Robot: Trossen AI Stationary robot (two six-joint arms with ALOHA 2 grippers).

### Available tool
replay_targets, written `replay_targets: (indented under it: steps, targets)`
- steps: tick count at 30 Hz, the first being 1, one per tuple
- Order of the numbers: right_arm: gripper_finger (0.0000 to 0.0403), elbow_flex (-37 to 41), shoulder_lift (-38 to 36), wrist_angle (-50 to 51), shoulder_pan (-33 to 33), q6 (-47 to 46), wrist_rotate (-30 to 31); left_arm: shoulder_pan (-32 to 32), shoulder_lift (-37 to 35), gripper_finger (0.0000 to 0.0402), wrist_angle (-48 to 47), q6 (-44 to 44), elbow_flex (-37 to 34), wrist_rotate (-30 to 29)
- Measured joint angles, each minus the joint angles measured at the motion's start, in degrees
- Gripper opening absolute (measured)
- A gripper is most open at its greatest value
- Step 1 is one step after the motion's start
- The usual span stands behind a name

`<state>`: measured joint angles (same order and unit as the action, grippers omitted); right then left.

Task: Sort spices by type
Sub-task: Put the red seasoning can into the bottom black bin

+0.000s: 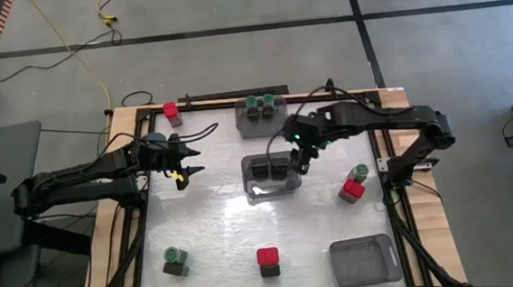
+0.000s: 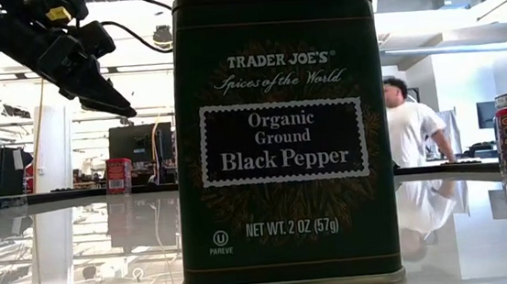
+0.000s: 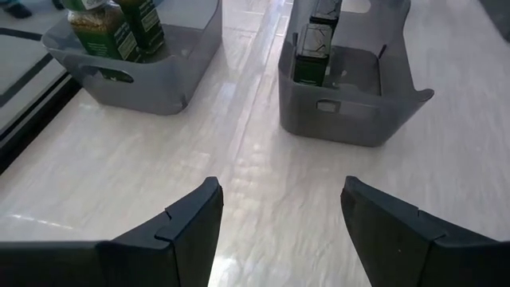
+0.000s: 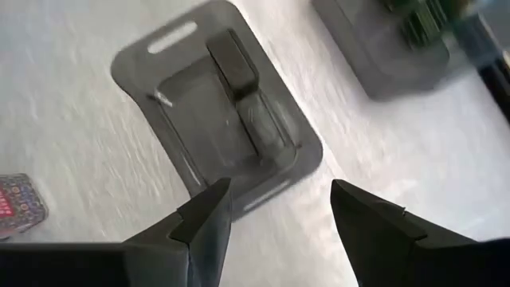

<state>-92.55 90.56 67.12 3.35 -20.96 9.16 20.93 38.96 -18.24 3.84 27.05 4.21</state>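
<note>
- My right gripper (image 1: 301, 163) hangs over the middle translucent grey bin (image 1: 248, 182), fingers spread and empty; its wrist camera looks down at the black-topped tins (image 4: 231, 60) lying inside that bin
- My left gripper (image 1: 188, 160) waits above the table's left side, fingers also spread with nothing between them, pointed toward the two bins
- Where the spices stand: two green-capped jars (image 1: 262, 104) sit in the far grey bin (image 1: 244, 120); a red-capped jar (image 1: 172, 112) is alone at the far left edge; a red-capped jar (image 1: 352, 190) and a green-capped jar (image 1: 360, 172) stand close together on the right; another green-capped one (image 1: 174, 260) and red-capped one (image 1: 267, 260) are at the near side, with a third grey bin (image 1: 342, 266) bare at the near right; a black pepper tin (image 2: 280, 130) fills the low view
- I judge the next pick is the pair on the right, nearest my right arm
- To do it well, I lift clear of the bin wall first, then come straight down on one jar only
- Those two are so near that a wide approach could topple the neighbour, so I line the fingers up across the free sides
- Red goes to the bare bin, I reckon
</note>
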Motion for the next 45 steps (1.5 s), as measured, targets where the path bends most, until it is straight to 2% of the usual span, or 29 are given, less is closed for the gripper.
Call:
replay_targets:
  steps: [3, 8, 12, 15, 20, 25, 33, 45]
  targets:
    - [0.0239, 5.11, -3.54, -0.16, -2.43, -5.20, 2.49, -0.01, 0.00, 0.0244, 0.02, -0.08, 0.00, -0.03]
    - [0.0240, 12.74, -8.76, -0.85, -7.18, -11.40, 3.12, 0.00, 0.00, 0.0244, 0.00, -0.06, 0.00, -0.17]
    - [0.0240, 16.95, -12.03, -3.82, -10.37, -13.35, 3.86, 0.00, 0.00, 0.0244, -0.48, -0.11, 0.00, -0.24]
    - [0.0240, 19.30, -14.14, -6.16, -12.21, -13.55, 6.73, 0.00, 0.00, 0.0244, -0.46, -0.15, 0.00, -0.24]
    - [0.0240, 21.08, -14.92, -7.47, -13.79, -13.21, 11.93, -0.01, 0.00, 0.0244, -0.44, -0.15, 0.00, -0.24]
    - [0.0240, 23.27, -14.37, -13.58, -13.05, -8.29, 15.32, 0.00, 0.00, 0.0244, -0.46, -0.17, 0.00, -0.24]
    - [0.0240, 24.15, -12.88, -23.01, -10.51, -4.89, 15.43, -0.02, 0.02, 0.0244, -0.48, -0.17, 0.00, -0.26]
    - [0.0240, 24.15, -12.47, -22.17, -10.86, -3.69, 15.14, 0.00, 0.02, 0.0244, -0.81, -0.17, 0.00, -0.26]
